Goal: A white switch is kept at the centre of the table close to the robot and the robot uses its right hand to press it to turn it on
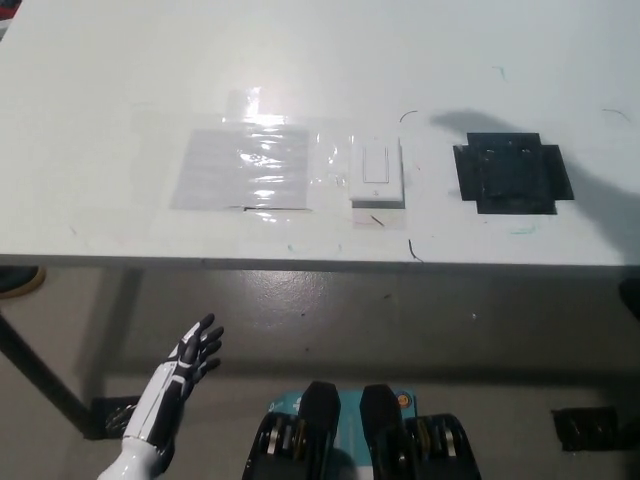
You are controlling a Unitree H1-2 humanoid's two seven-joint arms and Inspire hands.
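White rocker switch (376,172): lay flat at centre frame near the bench (120,80) front edge, uncovered, within reach for pressing. Clear plastic sheet (243,167) just left; black square pad (512,172) right. Left hand (180,375): lower left, below bench, fingers spread, held nothing. Right hand: out of frame, fingers not seen.

A white switch (376,173) lies uncovered on the table (120,90), beside a black patch (512,178). The left hand (190,362) hangs below, fingers (207,340) spread.
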